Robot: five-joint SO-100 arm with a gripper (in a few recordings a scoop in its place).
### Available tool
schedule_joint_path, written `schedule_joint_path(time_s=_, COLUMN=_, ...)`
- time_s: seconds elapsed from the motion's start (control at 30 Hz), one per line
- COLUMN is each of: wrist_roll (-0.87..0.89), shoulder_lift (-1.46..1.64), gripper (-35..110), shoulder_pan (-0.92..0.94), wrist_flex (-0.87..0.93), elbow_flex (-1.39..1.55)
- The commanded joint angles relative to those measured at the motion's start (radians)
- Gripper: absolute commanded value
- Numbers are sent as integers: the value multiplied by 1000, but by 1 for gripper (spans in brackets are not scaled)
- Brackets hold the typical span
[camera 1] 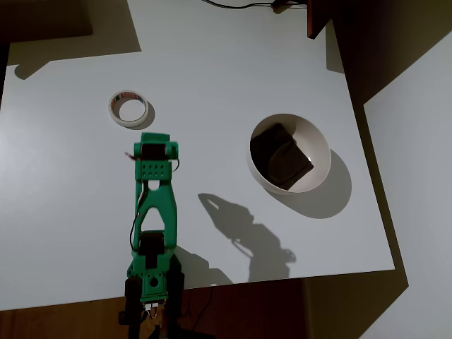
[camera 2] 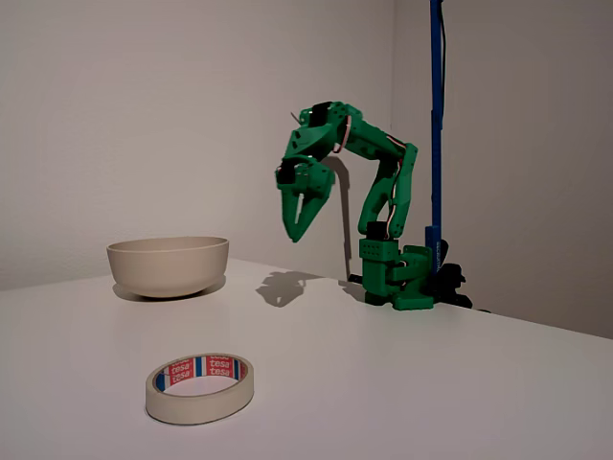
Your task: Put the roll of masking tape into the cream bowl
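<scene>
The tape point(camera 2: 200, 387) lies flat on the white table point(camera 2: 402, 383), well apart from the bowl point(camera 2: 168, 265). A dark folded cloth lies inside the bowl. The green gripper point(camera 2: 298, 228) hangs high above the table, fingers nearly together, holding nothing.

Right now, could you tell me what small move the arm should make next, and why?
Probably lower the gripper onto the roll of masking tape: it hangs above the table holding nothing, the tape lies flat just beyond it, away from the cream bowl.
</scene>
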Motion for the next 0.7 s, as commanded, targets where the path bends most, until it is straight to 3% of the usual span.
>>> schedule_joint_path(time_s=0.0, wrist_roll=-5, shoulder_lift=-187, gripper=-8, shoulder_pan=32, wrist_flex=61, elbow_flex=-324)
schedule_joint_path(time_s=0.27, wrist_roll=-9, shoulder_lift=-624, gripper=-8, shoulder_pan=-8, wrist_flex=215, elbow_flex=-859)
schedule_joint_path(time_s=0.5, wrist_roll=-35, shoulder_lift=-959, gripper=-8, shoulder_pan=-58, wrist_flex=233, elbow_flex=-1215)
schedule_joint_path(time_s=0.67, wrist_roll=-64, shoulder_lift=-1071, gripper=-8, shoulder_pan=-109, wrist_flex=198, elbow_flex=-1290)
